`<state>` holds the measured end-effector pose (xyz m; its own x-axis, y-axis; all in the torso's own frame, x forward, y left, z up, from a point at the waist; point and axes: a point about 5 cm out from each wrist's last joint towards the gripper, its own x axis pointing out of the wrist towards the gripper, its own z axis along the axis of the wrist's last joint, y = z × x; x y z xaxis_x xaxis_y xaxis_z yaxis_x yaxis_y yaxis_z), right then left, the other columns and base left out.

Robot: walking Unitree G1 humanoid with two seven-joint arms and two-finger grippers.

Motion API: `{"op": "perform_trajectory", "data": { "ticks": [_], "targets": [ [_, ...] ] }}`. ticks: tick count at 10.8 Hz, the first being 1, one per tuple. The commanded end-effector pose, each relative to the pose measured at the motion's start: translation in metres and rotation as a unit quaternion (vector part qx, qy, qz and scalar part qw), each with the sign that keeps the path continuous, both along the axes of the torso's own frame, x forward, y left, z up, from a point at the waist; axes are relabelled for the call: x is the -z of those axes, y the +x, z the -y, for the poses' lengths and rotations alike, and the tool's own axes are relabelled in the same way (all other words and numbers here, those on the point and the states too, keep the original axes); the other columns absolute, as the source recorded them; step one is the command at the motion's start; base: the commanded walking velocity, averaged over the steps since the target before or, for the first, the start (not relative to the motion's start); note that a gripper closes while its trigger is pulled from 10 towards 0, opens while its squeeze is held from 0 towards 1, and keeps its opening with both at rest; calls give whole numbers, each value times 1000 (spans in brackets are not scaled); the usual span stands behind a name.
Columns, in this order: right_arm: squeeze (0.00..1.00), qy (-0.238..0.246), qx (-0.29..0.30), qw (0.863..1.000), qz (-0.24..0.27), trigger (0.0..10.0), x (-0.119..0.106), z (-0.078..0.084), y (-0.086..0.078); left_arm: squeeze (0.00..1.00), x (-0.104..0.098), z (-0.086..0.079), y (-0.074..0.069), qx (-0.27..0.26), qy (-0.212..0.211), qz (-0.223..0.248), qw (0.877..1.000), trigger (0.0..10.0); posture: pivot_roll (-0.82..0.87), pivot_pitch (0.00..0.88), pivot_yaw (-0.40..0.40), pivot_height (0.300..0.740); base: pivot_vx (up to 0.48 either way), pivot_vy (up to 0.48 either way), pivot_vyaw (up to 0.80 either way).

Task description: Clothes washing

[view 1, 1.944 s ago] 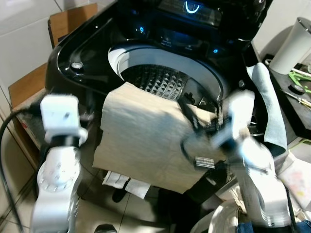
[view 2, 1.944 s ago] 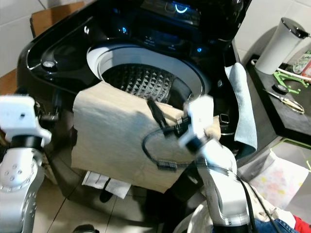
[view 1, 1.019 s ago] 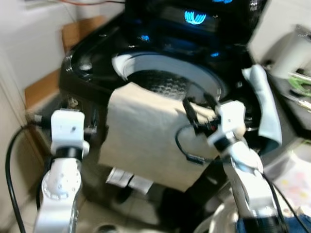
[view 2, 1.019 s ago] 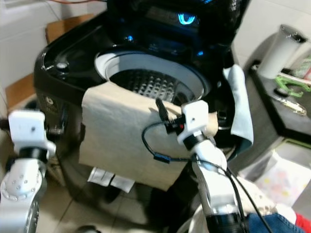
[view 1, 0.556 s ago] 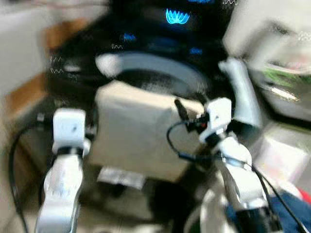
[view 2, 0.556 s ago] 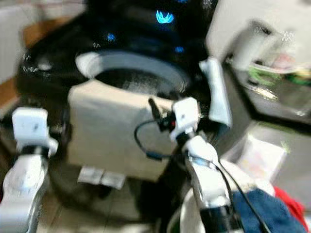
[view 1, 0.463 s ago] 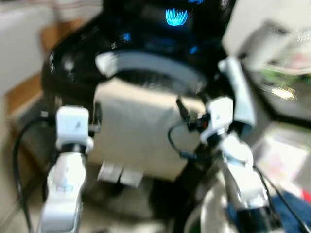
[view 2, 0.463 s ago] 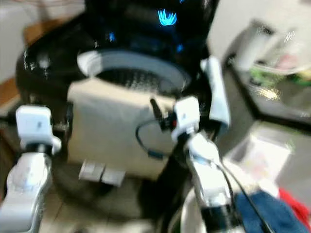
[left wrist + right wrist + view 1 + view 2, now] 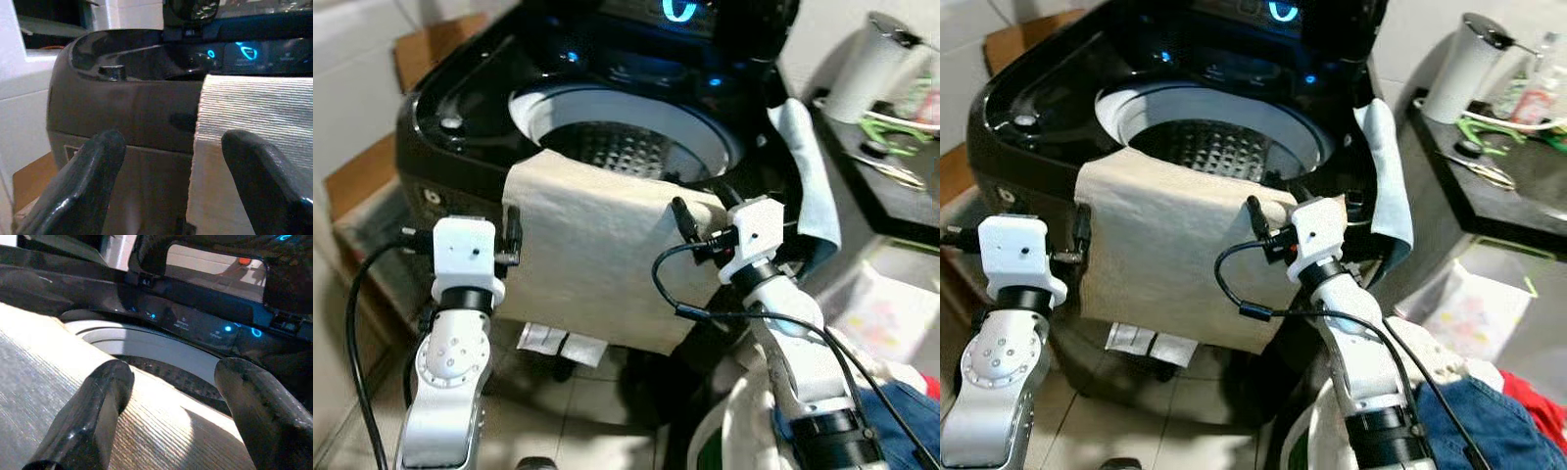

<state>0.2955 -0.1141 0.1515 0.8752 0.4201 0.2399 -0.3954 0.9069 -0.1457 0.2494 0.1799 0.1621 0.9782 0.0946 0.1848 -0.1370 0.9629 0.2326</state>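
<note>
Beige cloth [image 9: 597, 245] draped mid-frame over the washer [image 9: 460, 127] rim looks soft, limp; pinch its top edge. Both hands, left [image 9: 171, 186] and right [image 9: 171, 416], gape empty.

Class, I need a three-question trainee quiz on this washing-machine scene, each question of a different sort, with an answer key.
1. True or false: the beige cloth lies fully inside the washer drum.
2. The light blue towel hangs at the washer's: A) robot's left side B) robot's right side C) floor.
3. Fill in: the right gripper is ____ just above the beige cloth.

Key: 1 false, it drapes over the front rim; 2 B; 3 open.
</note>
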Motion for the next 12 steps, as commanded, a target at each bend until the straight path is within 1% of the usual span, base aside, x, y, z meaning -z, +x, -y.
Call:
{"op": "perform_trajectory", "data": {
  "ticks": [1,5,6,7,8,9,10,12],
  "targets": [
    [0,0,13,1000,0,10000,-1,4,4,0,2,4,2,5,4,-2,1000,10000,211,0,-145,740,0,0,0],
    [0,2,13,1000,2,10000,-2,4,5,0,2,4,3,6,2,-5,1000,10000,209,0,-146,740,0,0,0],
    [0,7,18,1000,3,10000,-3,7,5,0,4,2,1,5,1,-4,1000,10000,209,0,-147,740,0,0,0],
    [0,18,38,999,-3,10000,-1,21,0,0,15,-2,-11,13,-10,-13,1000,10000,208,0,-149,740,0,0,0],
    [0,26,66,997,-20,10000,8,40,-11,0,29,-3,-27,34,-15,-37,999,10000,208,0,-149,740,0,0,0],
    [0,12,100,993,-58,10000,30,62,-32,0,36,-3,-31,40,-19,-54,998,10000,188,0,-134,740,0,0,0],
    [0,4,102,993,-57,10000,32,62,-36,0,35,0,-26,49,-15,-51,997,10000,176,0,-124,740,0,0,0],
    [0,6,99,994,-46,10000,27,56,-35,0,34,7,-18,63,-14,-47,997,10000,161,0,-106,740,0,0,0]
  ]
}}
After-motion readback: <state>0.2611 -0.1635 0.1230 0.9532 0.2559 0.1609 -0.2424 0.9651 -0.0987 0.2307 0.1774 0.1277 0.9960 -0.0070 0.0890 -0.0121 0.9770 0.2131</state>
